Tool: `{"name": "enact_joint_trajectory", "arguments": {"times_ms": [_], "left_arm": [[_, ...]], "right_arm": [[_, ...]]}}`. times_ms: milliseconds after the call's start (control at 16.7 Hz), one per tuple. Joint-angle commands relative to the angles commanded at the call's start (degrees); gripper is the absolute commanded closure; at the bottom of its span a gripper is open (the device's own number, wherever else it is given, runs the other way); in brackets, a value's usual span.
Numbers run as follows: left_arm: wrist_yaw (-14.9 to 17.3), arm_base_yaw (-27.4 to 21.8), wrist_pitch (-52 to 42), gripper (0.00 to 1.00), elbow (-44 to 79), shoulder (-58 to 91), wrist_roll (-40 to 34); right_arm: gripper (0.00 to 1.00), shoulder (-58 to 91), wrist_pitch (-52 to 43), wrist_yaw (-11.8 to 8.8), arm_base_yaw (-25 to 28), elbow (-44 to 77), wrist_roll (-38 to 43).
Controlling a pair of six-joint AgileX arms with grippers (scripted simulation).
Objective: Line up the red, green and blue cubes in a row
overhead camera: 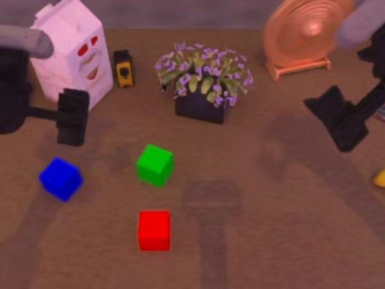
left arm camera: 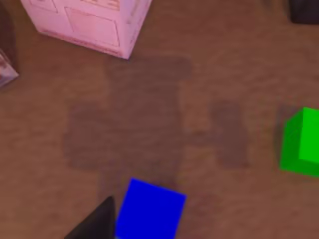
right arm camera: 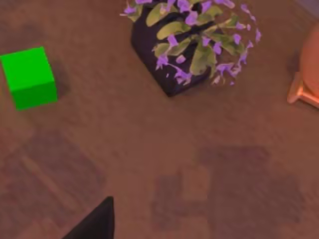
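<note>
On the brown table, the blue cube point(overhead camera: 60, 178) sits at the left, the green cube point(overhead camera: 154, 164) nearer the middle and the red cube point(overhead camera: 154, 229) in front of the green one; they form no row. My left gripper point(overhead camera: 72, 120) hovers open just behind the blue cube, holding nothing. In the left wrist view the blue cube point(left arm camera: 149, 209) lies beside one dark finger point(left arm camera: 97, 224), with the green cube point(left arm camera: 301, 142) off to the side. My right gripper point(overhead camera: 338, 120) hangs open and empty at the far right. Its wrist view shows the green cube point(right arm camera: 29, 75).
A pink milk carton point(overhead camera: 72, 51) stands at the back left with a small yellow object point(overhead camera: 124, 67) beside it. A potted purple-flowered plant point(overhead camera: 204, 81) is at the back middle and an orange round stand point(overhead camera: 304, 36) at the back right. Something yellow point(overhead camera: 380, 178) shows at the right edge.
</note>
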Motion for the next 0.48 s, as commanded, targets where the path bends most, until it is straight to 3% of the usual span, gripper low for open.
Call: {"name": "enact_joint_trajectory", "arguments": {"times_ms": [480], "left_arm": [[0.07,-9.19,-21.65,0.00,32.08,40.22,-0.83]], "right_arm": [[0.00,-46.90,24.03,1.48,-18.04,-45.39,11.49]]}}
